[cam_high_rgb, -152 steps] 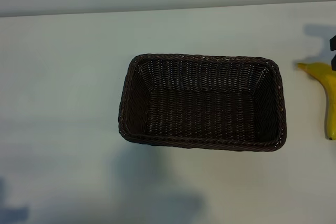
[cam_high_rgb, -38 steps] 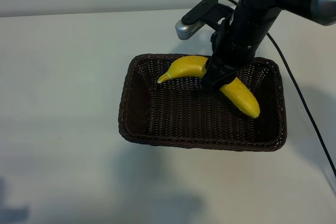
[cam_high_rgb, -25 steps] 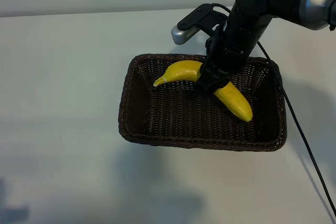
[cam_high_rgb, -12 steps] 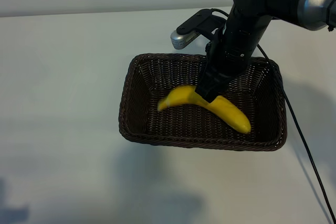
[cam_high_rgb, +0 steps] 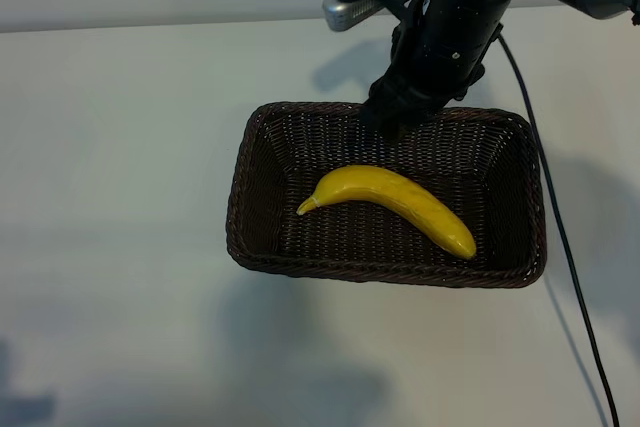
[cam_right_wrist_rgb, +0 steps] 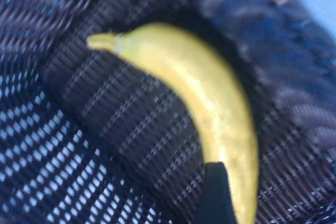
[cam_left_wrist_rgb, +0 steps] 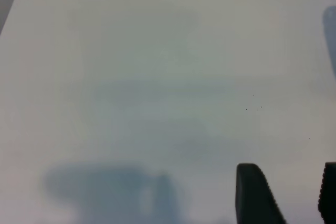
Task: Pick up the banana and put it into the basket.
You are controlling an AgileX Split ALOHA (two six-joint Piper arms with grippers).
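banana (cam_high_rgb: pixel 390 202) flat on basket (cam_high_rgb: pixel 250 172) floor, clear of walls | your right gripper (cam_high_rgb: pixel 392 119) over far rim, fingers apart, empty | left gripper (cam_left_wrist_rgb: pixel 286 195) fingers apart above bare table (cam_high_rgb: pixel 120 147)

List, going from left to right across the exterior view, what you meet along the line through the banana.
Bare table → left wall of the basket → banana, stem end first → right wall of the basket → cable.

The right tool (cam_high_rgb: pixel 392 119) hides part of the basket's (cam_high_rgb: pixel 385 267) far rim.
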